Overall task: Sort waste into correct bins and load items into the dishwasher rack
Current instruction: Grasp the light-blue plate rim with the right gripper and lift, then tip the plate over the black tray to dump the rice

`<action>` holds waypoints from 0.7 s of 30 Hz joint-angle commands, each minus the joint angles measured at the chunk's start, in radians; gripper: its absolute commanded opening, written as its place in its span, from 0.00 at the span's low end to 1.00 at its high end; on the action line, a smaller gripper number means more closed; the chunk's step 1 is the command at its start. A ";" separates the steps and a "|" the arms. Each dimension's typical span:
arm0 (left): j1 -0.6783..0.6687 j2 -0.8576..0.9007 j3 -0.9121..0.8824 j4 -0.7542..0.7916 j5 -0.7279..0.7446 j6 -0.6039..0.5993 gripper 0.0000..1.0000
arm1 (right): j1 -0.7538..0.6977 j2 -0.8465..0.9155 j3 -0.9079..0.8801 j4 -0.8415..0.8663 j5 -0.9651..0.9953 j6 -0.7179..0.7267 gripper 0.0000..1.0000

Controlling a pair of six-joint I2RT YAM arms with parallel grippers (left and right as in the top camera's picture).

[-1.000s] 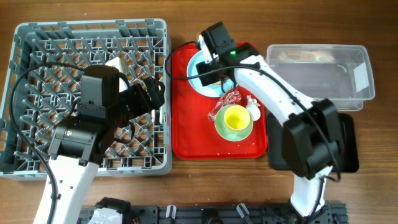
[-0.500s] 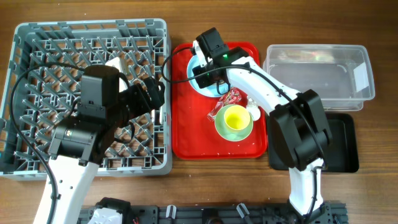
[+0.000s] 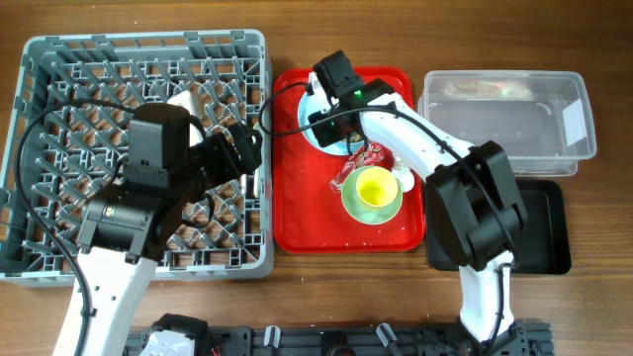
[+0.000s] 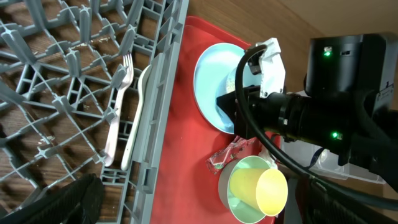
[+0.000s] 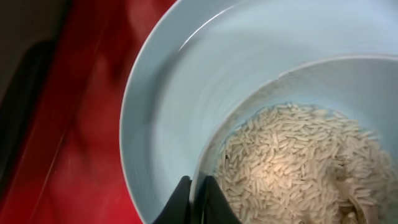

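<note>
**Overhead:** On the wooden surface point(image 3: 613, 297) lie one grey rack point(image 3: 59, 59), one red tray point(image 3: 297, 222), one clear tub point(image 3: 495, 124) and one black tray point(image 3: 554, 232). The right arm covers part of the black tray. The red tray carries one pale-blue plate point(image 3: 313, 133), one red wrapper point(image 3: 358, 166), one white tissue point(image 3: 406, 178) and one yellow cup point(image 3: 374, 190). The cup stands in a teal bowl point(image 3: 349, 203). The right gripper point(image 3: 333, 124) is over the plate and hides most of it. The left gripper point(image 3: 247, 148) sits at the rack's right edge.

**Left wrist:** One fork point(image 4: 115, 106) and one knife point(image 4: 138, 106) lie side by side in the rack, along the wall next to the red tray. The left gripper's fingers point(image 4: 68, 202) show only at the bottom corners. They are spread wide and released, with nothing between them.

**Right wrist:** The right gripper point(image 5: 196, 185) is clenched on the rim of a second bowl, the rice bowl point(image 5: 348, 87). It holds white grains point(image 5: 292, 168) and sits over the plate point(image 5: 168, 99). The frame cuts the rice bowl off at the right and bottom.
</note>
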 commanded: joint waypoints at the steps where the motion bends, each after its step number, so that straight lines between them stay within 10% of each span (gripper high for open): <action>1: 0.006 -0.001 0.009 0.002 -0.002 0.008 1.00 | 0.001 0.012 0.006 -0.012 -0.001 0.008 0.04; 21: 0.006 -0.001 0.009 0.002 -0.002 0.008 1.00 | -0.068 -0.554 0.063 -0.566 0.137 0.203 0.04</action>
